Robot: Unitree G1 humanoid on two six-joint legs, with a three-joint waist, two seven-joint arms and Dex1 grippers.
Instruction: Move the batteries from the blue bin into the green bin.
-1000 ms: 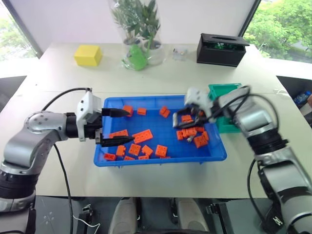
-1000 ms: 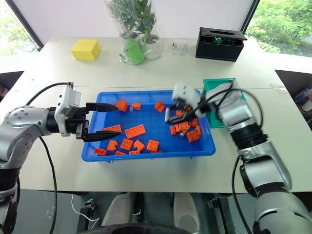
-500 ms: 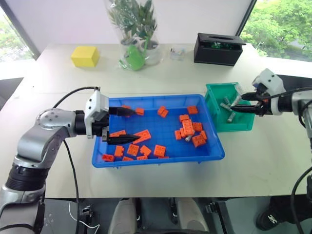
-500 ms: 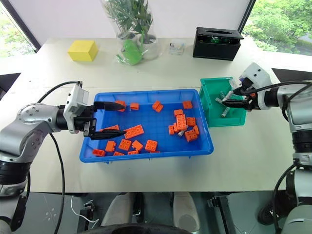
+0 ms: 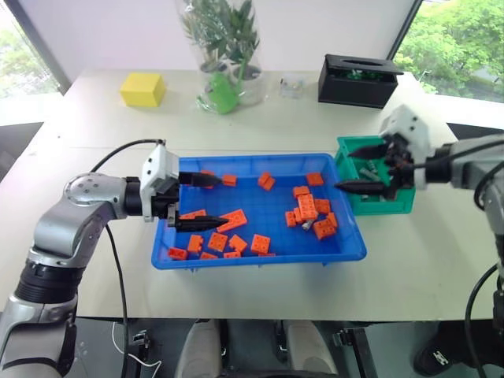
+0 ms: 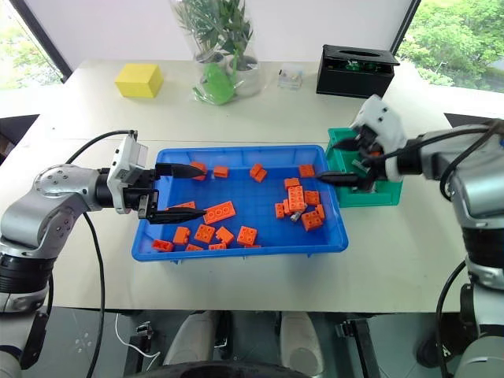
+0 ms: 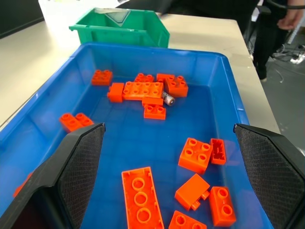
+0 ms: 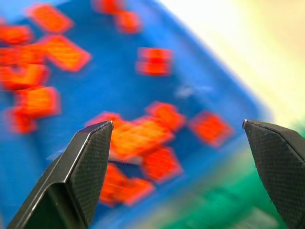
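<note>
I have the pale table point(image 5: 94, 118) in front of me, and the blue bin point(image 5: 260, 264) sits on its near half, scattered with orange toy bricks point(image 5: 230, 220). Touching the bin's far right corner is the smaller green bin point(image 5: 394, 201), and I can make out a few grey batteries point(image 5: 367, 168) lying inside it, partly hidden behind my right arm. At the back of the table I see potted green plants in clear plastic wrap in the middle, a black box point(image 5: 357, 79) off to the right and a yellow block point(image 5: 142, 89) off to the left. My left gripper point(image 5: 197, 201) hangs over the left end of the blue bin, pointing across it, its fingers spread wide and holding nothing. My right gripper point(image 5: 356, 167) is above the seam where the blue bin meets the green bin, pointing back toward the blue one, fingers spread wide and empty as well. One battery point(image 7: 167, 98) is left in the blue bin: in the left wrist view it lies among the cluster of bricks near the right end, tucked against the edge of a long brick point(image 7: 144, 88).
</note>
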